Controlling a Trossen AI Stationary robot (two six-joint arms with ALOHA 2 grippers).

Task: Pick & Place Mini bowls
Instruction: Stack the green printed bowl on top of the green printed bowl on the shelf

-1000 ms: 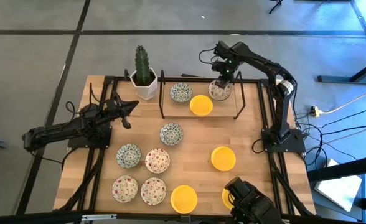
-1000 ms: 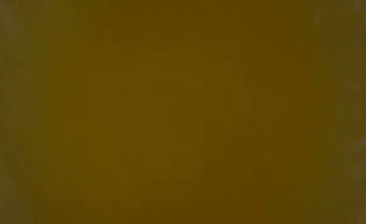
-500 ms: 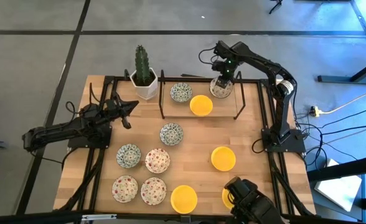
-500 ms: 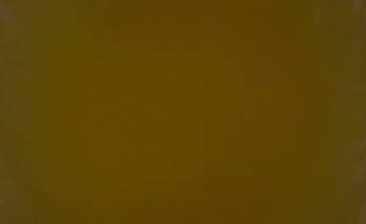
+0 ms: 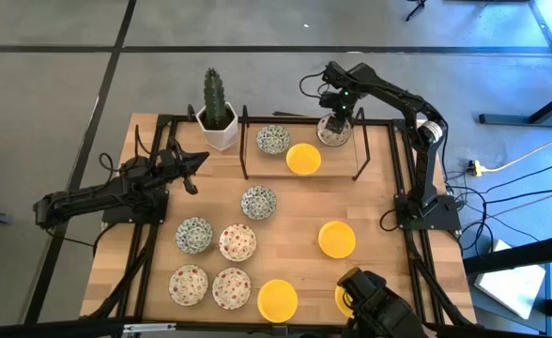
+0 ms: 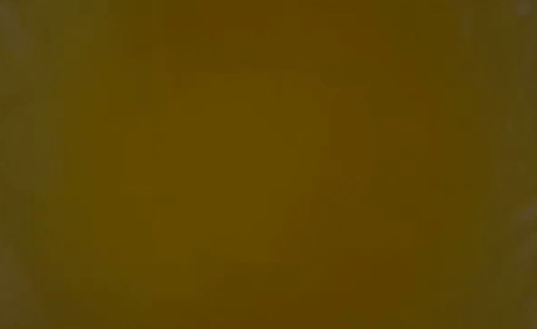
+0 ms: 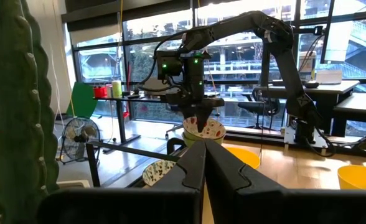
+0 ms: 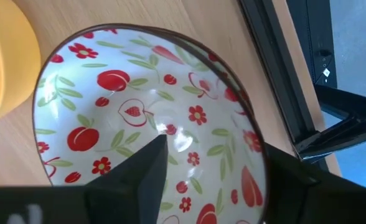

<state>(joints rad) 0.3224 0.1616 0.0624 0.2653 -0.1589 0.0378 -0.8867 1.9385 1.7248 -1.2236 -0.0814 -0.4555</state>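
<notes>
I have the right hand point(image 5: 335, 125) at the far right of the black rack point(image 5: 246, 150), directly over a red-speckled bowl point(image 5: 331, 133). In the right wrist view its fingers point(image 8: 142, 165) stand apart, one inside the bowl and one outside the rim, so I judge the bowl point(image 8: 152, 118) released or nearly so, resting in another bowl on the rack's raised shelf just beside a yellow bowl point(image 5: 303, 158). A blue-green bowl point(image 5: 273, 140) sits further left inside the rack.

To finish this step well:
1. I lift the hand straight up so that neither finger drags the rim.
2. I clear the rack's bar before swinging away.
3. I then go to the bowls remaining on the near bench.

The left hand point(image 5: 193, 171) waits closed near the cactus pot point(image 5: 218, 131).
</notes>
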